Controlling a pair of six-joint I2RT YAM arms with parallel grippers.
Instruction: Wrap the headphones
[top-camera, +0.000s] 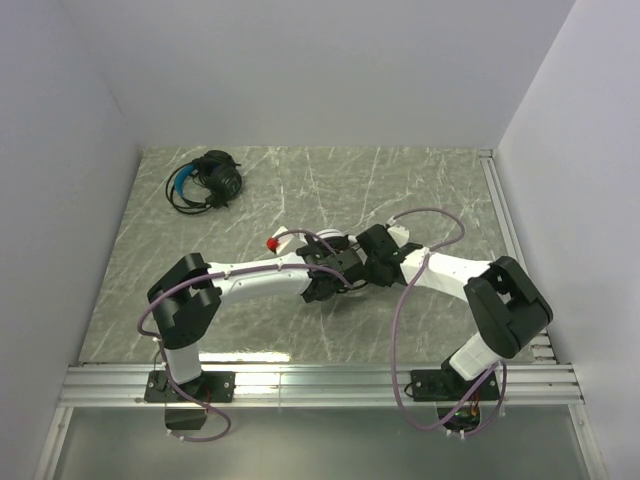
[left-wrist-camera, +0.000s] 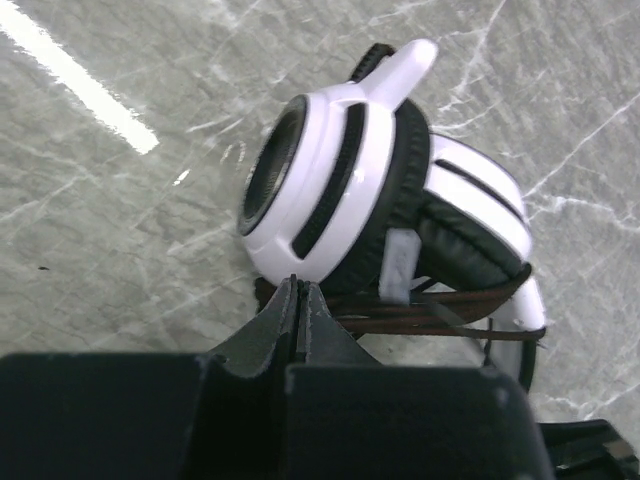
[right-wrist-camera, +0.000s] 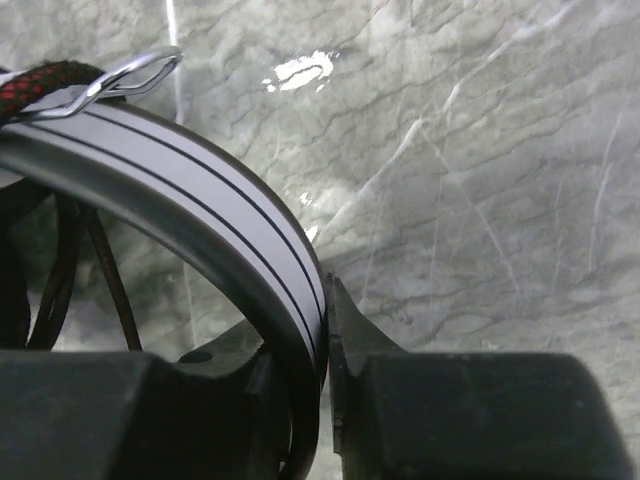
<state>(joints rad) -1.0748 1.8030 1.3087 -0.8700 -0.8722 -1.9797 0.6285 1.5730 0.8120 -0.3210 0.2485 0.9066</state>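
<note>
Here, the white headphones (top-camera: 325, 243) lie on the table (top-camera: 420, 190), with a tool at each side of them. The left tool (left-wrist-camera: 299, 295) is shut tight, its two fingers pressed flat together, and its tip sits right next to the white headphones. Just past that tip runs the cord (left-wrist-camera: 440, 318), a bunch of thin dark strands lying under the ear cups (left-wrist-camera: 330, 190). The cord runs sideways across the front of the left tool, not along it. I cannot tell if one strand is pinched in the tip or if the tip only sits beside the bunch. The right tool (right-wrist-camera: 305, 330) is at the other side of the white headphones, with the band (right-wrist-camera: 200, 190) going between its two fingers. One finger is right up against the band, but I cannot tell if the tool squeezes it or sits loose. So the left tool is the nearer one to the cord, and the right tool is the nearer one to the band. I think the next move hangs on that: the left tool would need to get hold of the sideways cord and lead it round, while the right tool keeps the band from sliding. The black headphones (top-camera: 207, 181) lie well apart from the white headphones, back and to the left of them.
</note>
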